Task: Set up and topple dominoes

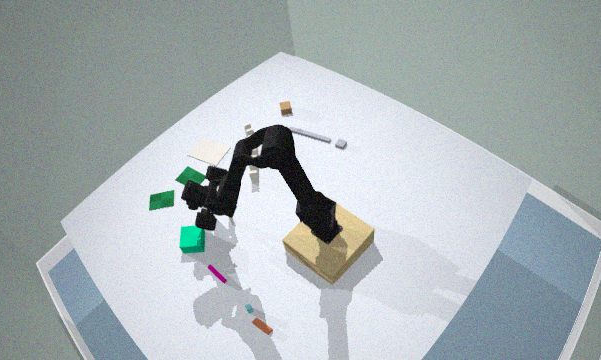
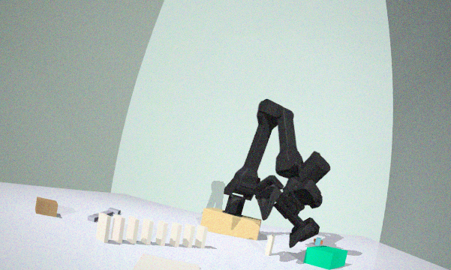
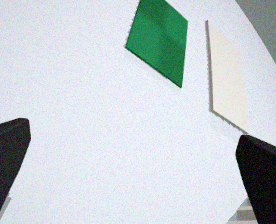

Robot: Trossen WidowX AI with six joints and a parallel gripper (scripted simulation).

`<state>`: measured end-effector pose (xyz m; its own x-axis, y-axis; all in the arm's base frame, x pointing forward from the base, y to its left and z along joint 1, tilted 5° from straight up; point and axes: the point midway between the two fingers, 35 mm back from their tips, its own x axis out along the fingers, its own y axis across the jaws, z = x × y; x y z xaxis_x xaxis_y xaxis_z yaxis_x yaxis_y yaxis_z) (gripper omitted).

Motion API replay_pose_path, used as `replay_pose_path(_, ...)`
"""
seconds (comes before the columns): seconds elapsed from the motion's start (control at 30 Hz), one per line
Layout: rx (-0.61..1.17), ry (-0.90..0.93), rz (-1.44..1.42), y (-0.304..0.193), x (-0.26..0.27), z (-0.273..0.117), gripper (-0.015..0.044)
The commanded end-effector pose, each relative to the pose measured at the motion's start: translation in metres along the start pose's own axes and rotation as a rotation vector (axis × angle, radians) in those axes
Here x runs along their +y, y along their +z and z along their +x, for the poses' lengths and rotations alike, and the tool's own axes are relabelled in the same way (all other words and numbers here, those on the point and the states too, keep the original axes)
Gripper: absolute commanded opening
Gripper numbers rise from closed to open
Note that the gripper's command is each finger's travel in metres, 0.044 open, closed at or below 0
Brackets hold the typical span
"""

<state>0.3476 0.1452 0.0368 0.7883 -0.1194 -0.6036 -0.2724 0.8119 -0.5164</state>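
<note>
A row of several cream dominoes (image 1: 254,176) (image 2: 161,233) stands upright; the arm covers part of it in the top view. Part of the row shows at the lower right of the wrist view. A lone cream domino (image 2: 270,244) stands upright, well apart from the row's right end in the exterior view, between the row and the green block. My gripper (image 1: 211,196) (image 2: 278,232) (image 3: 136,139) is wide open and empty, above the table near the lone domino and the green block. No domino shows between the fingers in the wrist view.
A bright green block (image 1: 192,240) (image 2: 326,257) is close to the gripper. Dark green squares (image 1: 161,200) (image 3: 159,42) and a cream plate (image 1: 209,152) (image 3: 228,75) lie flat nearby. A magenta stick (image 1: 217,274), an orange block (image 1: 262,326), a grey bar (image 1: 310,135) and a brown block (image 1: 285,108) lie farther out.
</note>
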Motion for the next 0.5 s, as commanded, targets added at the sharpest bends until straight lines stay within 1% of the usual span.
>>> replay_pose_path(0.0,0.119,0.176,-0.239,0.004,0.002,-0.001,0.044)
replay_pose_path(0.13,0.24,0.416,-0.469,-0.003,-0.001,-0.019,0.044)
replay_pose_path(0.3,0.353,0.769,-0.628,-0.014,-0.016,-0.064,0.044)
replay_pose_path(0.37,0.371,0.854,-0.641,-0.017,-0.021,-0.077,0.044)
replay_pose_path(0.47,0.378,0.879,-0.644,-0.018,-0.022,-0.081,0.044)
